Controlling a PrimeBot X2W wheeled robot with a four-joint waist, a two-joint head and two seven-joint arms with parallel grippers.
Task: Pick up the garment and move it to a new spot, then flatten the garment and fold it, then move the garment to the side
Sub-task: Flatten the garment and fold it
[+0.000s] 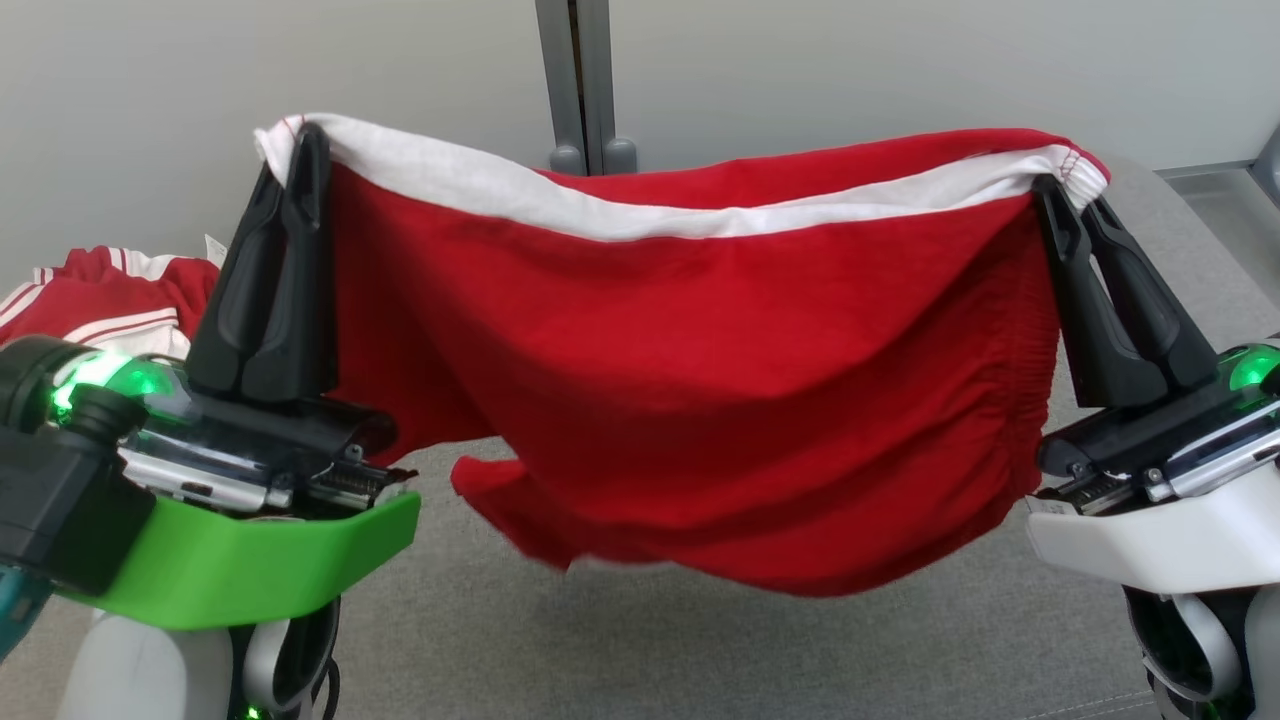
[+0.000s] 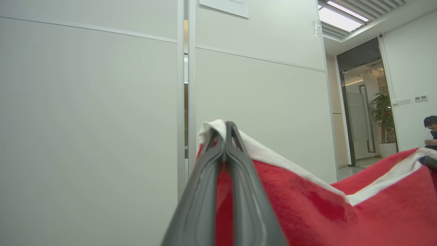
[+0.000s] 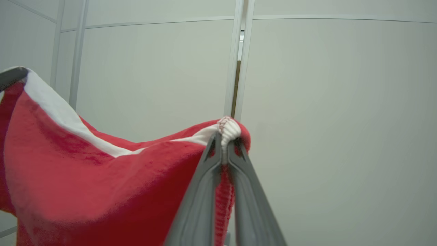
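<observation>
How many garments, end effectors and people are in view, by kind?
Garments: 2, the held red garment and the striped red-and-white garment
End effectors: 2, the left end effector and the right end effector
People: 1, the person
Total: 5

Office: pale partition panels (image 2: 259, 102), glass door (image 2: 362, 112), potted plant (image 2: 384, 116) (beside door), ceiling light (image 2: 341, 18).

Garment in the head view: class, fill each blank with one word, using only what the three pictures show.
1. The left end effector and the right end effector each pinch a top corner of the ____ garment.
2. The band along its top edge is ____.
3. A second, striped garment lies at the head view's far ____.
Missing words: red; white; left.
</observation>
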